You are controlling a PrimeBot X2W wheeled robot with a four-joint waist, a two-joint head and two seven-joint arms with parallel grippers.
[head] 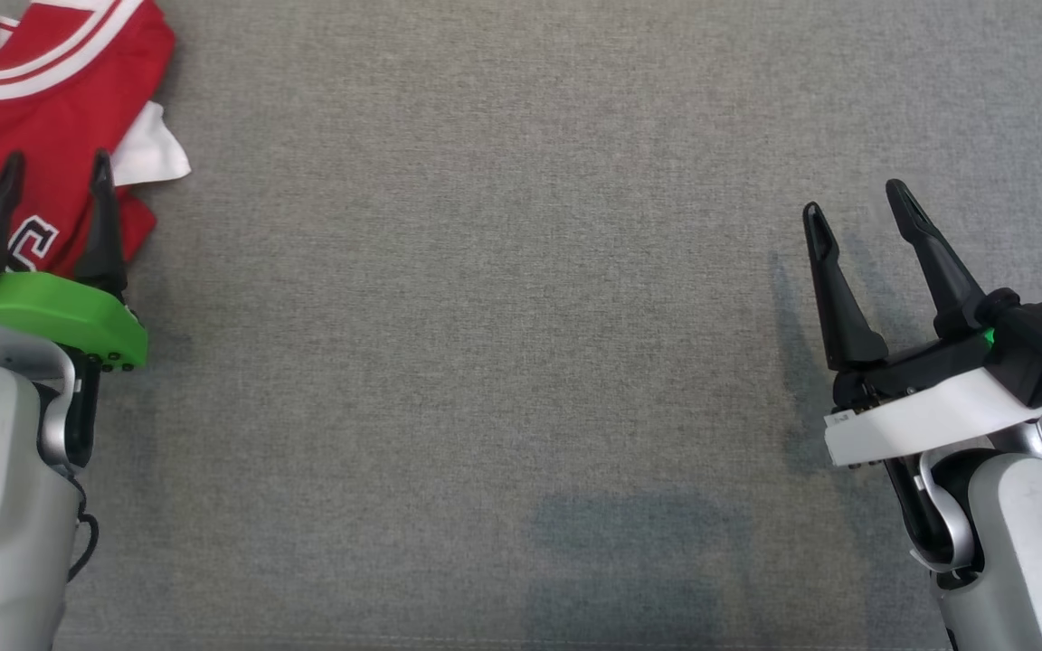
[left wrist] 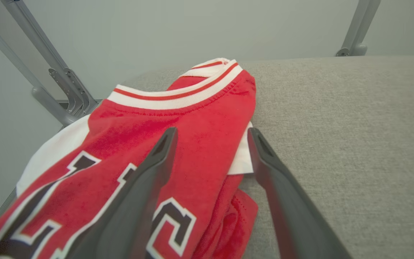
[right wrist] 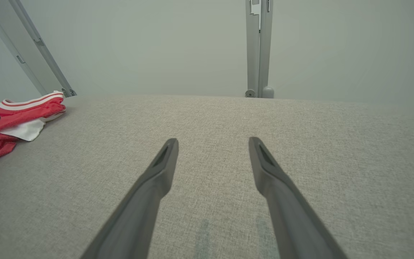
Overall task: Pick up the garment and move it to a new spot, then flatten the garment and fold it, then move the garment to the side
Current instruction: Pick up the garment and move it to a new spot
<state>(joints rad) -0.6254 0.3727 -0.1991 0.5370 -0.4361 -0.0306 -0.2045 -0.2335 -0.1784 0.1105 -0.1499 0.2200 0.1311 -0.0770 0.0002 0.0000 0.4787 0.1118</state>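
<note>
The garment (head: 51, 99) is a red jersey with white and red striped trim and dark letters, lying folded at the far left of the grey table. My left gripper (head: 55, 176) hovers over its near right edge, open, fingers apart and holding nothing. In the left wrist view the garment (left wrist: 192, 118) lies under and between the spread fingers (left wrist: 156, 169) of the left gripper (left wrist: 212, 133). My right gripper (head: 856, 203) stands open over bare cloth at the right, also seen as the right gripper (right wrist: 212, 142) in its wrist view, where the garment (right wrist: 9, 118) shows far left.
The grey fabric table top (head: 485, 316) stretches wide between the two arms. Metal frame struts (right wrist: 259, 46) stand behind the table's far edge, and other struts (left wrist: 49, 72) rise behind the garment. A faint shadow lies near the front edge.
</note>
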